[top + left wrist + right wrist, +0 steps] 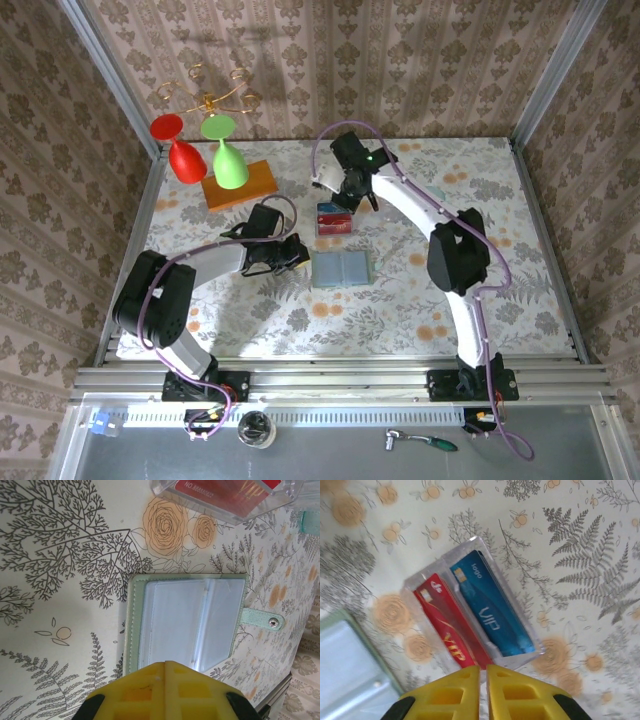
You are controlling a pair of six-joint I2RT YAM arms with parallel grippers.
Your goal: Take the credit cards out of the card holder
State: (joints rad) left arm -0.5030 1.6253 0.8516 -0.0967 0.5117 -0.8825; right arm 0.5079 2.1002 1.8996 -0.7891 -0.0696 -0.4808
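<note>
Left wrist view is showing the left gripper [165,664] closed and empty. The card holder [190,620] is lying open on the bench [60,630] just ahead of it, and its pockets are looking empty. The right gripper [482,667], fingers nearly touching and gripping nothing, is hovering just short of the credit cards [490,610]. They are lying side by side in a clear tray [475,541], their long axes running from left to right, so the right arm is the nearer one.

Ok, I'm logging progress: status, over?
Left claw, right claw shut, empty. Wallet open flat, pockets look empty. Red card, blue card in clear tray. Nothing in the way.
</note>
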